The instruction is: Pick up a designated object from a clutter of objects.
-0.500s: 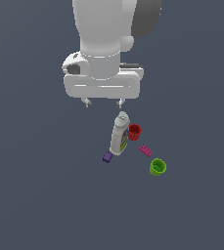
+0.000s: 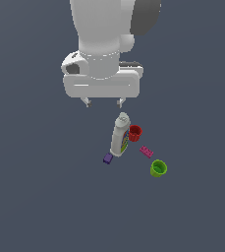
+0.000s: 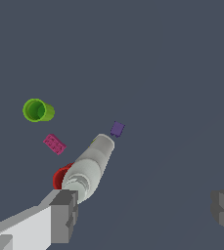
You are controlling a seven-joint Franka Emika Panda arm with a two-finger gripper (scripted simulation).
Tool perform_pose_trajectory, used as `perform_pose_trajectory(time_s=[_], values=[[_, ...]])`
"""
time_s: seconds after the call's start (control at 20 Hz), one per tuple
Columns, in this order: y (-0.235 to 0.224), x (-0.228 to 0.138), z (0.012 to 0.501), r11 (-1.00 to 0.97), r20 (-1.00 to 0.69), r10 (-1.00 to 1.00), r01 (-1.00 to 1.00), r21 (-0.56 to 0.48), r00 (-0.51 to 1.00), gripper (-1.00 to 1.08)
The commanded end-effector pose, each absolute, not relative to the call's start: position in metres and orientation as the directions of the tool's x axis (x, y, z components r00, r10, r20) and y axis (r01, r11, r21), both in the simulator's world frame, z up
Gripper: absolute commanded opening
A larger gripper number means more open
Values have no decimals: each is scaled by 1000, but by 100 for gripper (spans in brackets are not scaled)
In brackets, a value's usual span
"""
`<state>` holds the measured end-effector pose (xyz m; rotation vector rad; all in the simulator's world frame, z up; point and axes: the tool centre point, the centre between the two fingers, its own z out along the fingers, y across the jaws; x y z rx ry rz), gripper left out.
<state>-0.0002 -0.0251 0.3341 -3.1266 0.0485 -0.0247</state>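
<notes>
Nothing has visibly moved; hand hangs spread, seemingly empty, above white bottle.

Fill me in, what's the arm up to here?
A Panda arm is going for the magenta brick in a small clutter. Its gripper hangs open above the white bottle, holding nothing. The brick lies flat between the red cup and green cup, untouched. A purple block sits beside the bottle's base.
</notes>
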Motion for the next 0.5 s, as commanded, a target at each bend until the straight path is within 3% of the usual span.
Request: perform_pose_trajectory(time_s=[0.0,0.45], values=[[-25,-1,334,-999,13,-27,-26,-19,1000,100],[-20,3,325,-1000,12,1,1,-12,1000,100]])
